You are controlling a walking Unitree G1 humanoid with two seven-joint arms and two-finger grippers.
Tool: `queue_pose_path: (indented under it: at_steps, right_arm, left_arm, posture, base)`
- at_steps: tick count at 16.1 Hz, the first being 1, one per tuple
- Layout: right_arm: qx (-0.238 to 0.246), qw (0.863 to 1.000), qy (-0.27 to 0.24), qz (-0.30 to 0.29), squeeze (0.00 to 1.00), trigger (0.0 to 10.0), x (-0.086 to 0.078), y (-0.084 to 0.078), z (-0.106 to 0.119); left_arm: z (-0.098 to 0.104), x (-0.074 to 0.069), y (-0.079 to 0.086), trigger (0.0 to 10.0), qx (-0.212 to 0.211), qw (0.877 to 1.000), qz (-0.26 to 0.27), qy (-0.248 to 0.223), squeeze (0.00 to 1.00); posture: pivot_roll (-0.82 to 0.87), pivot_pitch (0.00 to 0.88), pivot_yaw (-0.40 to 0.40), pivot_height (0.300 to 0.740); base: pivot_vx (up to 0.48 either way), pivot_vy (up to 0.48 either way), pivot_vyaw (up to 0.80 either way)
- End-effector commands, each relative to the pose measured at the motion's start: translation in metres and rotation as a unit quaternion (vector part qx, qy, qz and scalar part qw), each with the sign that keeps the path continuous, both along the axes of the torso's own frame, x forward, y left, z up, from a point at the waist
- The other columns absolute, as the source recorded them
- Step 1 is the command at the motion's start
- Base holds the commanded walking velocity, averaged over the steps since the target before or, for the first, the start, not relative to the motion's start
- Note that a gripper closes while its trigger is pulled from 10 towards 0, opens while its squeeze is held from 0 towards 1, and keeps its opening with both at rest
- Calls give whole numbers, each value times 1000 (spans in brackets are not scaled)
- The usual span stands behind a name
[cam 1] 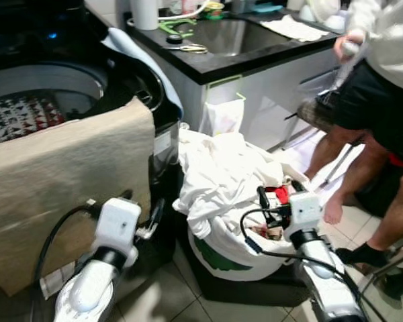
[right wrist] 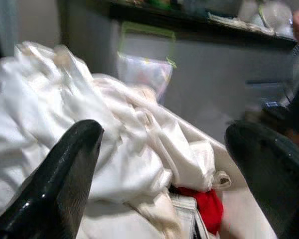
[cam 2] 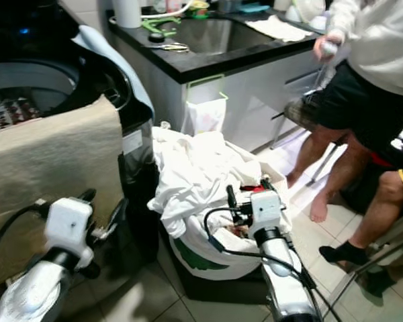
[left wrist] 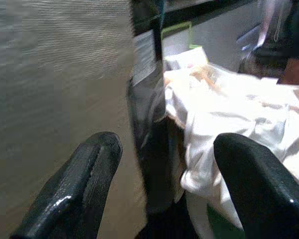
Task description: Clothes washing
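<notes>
laundry fills a white bag (cam 1: 235,258) on a low black base in the left eye view, heaped with white cloth (cam 1: 218,171) and a scrap of red (cam 1: 281,194) at its near edge. the bag stands just beside the dark washing machine (cam 1: 131,80), whose open drum holds a red and white patterned garment (cam 1: 17,115); a beige towel (cam 1: 67,174) hangs over the machine's front. the left gripper (cam 1: 151,218) is low by the towel's edge, the right gripper (cam 1: 272,201) over the near rim of the bag. behind sits a black counter (cam 1: 208,67) with a sink (cam 1: 235,33) and scissors (cam 1: 188,47), and a person's bare legs (cam 1: 346,161) stand at the right.

right eye view: the same scene, with a small plastic bag (cam 2: 205,114) hung on the cupboard front behind the laundry.

left wrist view: the left gripper's two black fingers (left wrist: 84,184) are spread wide apart and hold nothing; between them lie the towel, the machine's dark corner and the white cloth.

right wrist view: the right gripper's fingers (right wrist: 55,184) are also wide apart and empty, hovering above the white cloth with the red piece (right wrist: 204,206) below them.
</notes>
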State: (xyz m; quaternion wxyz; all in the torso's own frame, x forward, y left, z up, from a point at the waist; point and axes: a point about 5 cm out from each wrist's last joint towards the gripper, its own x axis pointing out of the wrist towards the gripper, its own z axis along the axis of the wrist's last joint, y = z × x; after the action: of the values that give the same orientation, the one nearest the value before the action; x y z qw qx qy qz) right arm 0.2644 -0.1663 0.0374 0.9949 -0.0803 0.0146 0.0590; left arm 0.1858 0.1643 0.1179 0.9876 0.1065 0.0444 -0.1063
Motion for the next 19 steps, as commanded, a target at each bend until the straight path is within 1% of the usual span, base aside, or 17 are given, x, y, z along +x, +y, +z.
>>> queue_pose_path:
  at_steps: [1, 2, 3, 4, 5, 6, 7, 8, 9, 10, 11, 13, 14, 16, 18, 19]
  right_arm:
    - [-8, 1000, -5, -23, 0, 10000, 4, -6, 0]
    - [-9, 999, -2, -33, 0, 10000, 7, -7, -1]
    - [-15, 999, 19, -49, 0, 10000, 16, -6, -6]
    - [-22, 997, 45, -54, 0, 10000, 25, 2, -13]
    - [-23, 997, 55, -53, 0, 10000, 28, 7, -15]
    - [-24, 997, 58, -51, 0, 10000, 29, 9, -15]
    - [-15, 997, 67, -39, 0, 10000, 35, 25, -15]
    - [4, 997, 70, -27, 0, 10000, 40, 39, -11]
    - [24, 997, 71, -20, 0, 10000, 47, 51, -6]
    - [36, 997, 75, -9, 0, 10000, 55, 70, 2]
    - [40, 996, 81, -1, 0, 10000, 58, 81, 5]
    - [37, 994, 101, 11, 0, 10000, 58, 100, 6]
    - [42, 993, 111, 6, 0, 10000, 57, 103, 4]
    - [56, 990, 128, -15, 0, 10000, 54, 100, -1]
    - [58, 986, 151, -39, 0, 10000, 47, 91, -14]
    - [52, 985, 158, -47, 0, 10000, 45, 87, -17]
  left_arm:
    - [6, -3, 2, 10000, 2, 1000, -1, -2, 0]
    - [9, -9, 6, 10000, 8, 1000, 3, 2, 0]
    - [11, -24, 15, 10000, 17, 1000, 20, 17, 0]
    - [15, -46, 21, 10000, 26, 998, 37, 38, 0]
    - [18, -57, 22, 10000, 28, 997, 46, 49, 0]
    - [20, -62, 23, 10000, 30, 997, 49, 54, 0]
    - [20, -75, 24, 10000, 32, 995, 57, 72, 0]
    - [22, -84, 24, 10000, 34, 994, 60, 84, 0]
    - [23, -89, 24, 10000, 33, 993, 64, 90, 0]
    - [26, -95, 23, 10000, 29, 992, 69, 100, 0]
    - [25, -96, 21, 10000, 25, 992, 67, 106, 0]
    - [25, -101, 16, 10000, 18, 991, 57, 117, 0]
    - [26, -103, 14, 10000, 17, 991, 52, 120, 0]
    - [27, -105, 11, 10000, 18, 991, 49, 121, 0]
    - [30, -108, 9, 10000, 14, 991, 51, 125, 0]
    - [31, -109, 8, 10000, 13, 990, 53, 127, 0]
  posture:
    - [255, 0, -44, 740]
    - [282, 0, -43, 740]
    - [319, 0, -42, 740]
    - [380, 0, -47, 740]
    - [396, 0, -45, 740]
    - [396, 0, -45, 740]
    - [424, 16, -43, 740]
    - [434, 36, -43, 740]
    - [432, 47, -42, 740]
    - [422, 59, -37, 740]
    - [414, 67, -31, 740]
    - [386, 93, -16, 740]
    - [383, 103, -14, 740]
    - [383, 115, -15, 740]
    - [385, 130, -21, 740]
    - [390, 136, -25, 740]
  base:
    - [0, 0, 0]
    - [0, 0, 0]
    - [0, 0, 0]
    - [0, 0, 0]
    - [0, 0, 0]
    - [0, 0, 0]
    - [0, 0, 0]
    - [0, 0, 0]
    - [0, 0, 0]
    - [0, 0, 0]
    - [0, 0, 0]
    - [0, 0, 0]
    - [0, 0, 0]
    - [0, 0, 0]
    - [0, 0, 0]
    - [0, 0, 0]
